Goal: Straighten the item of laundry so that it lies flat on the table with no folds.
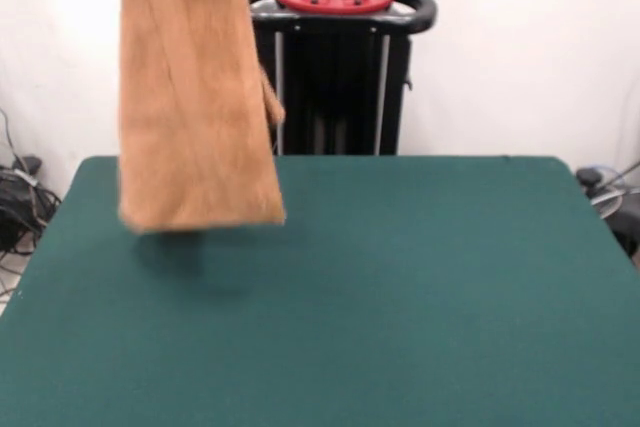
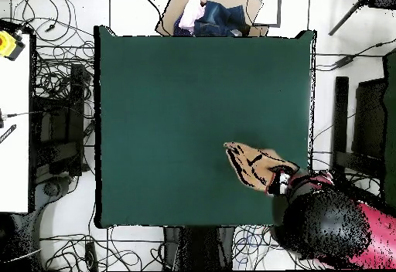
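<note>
Towel: the orange-tan towel (image 1: 195, 97) is hanging upright in long folds, its lower hem hovering above the tabletop's far left part in the front view.
Tabletop: the green tabletop (image 1: 420, 287) is lying bare beneath it.
Pincer: the pincer (image 2: 280, 181) is carrying the towel's top; its finger spread is hidden.
</note>
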Tool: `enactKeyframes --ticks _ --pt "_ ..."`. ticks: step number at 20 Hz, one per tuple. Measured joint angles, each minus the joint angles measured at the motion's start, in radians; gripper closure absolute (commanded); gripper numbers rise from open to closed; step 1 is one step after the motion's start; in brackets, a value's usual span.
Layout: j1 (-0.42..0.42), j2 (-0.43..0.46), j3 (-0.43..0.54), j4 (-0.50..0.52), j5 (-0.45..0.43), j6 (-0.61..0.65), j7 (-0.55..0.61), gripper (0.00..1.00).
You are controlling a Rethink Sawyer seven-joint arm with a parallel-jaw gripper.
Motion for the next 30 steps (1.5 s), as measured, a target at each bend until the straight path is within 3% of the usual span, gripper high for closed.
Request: enactKeyframes --ticks 1,7,14,30 --pt "0.022 0.04 0.0 0.001 -0.013 -0.08 0.005 1.0" --pt "0.112 0.16 -0.022 0.001 -0.029 -0.231 0.032 1.0" --pt "0.212 0.264 -0.108 0.0 -0.032 -0.237 0.073 1.0" --pt "0.326 0.339 -0.266 -0.015 -0.031 -0.241 0.078 1.0"
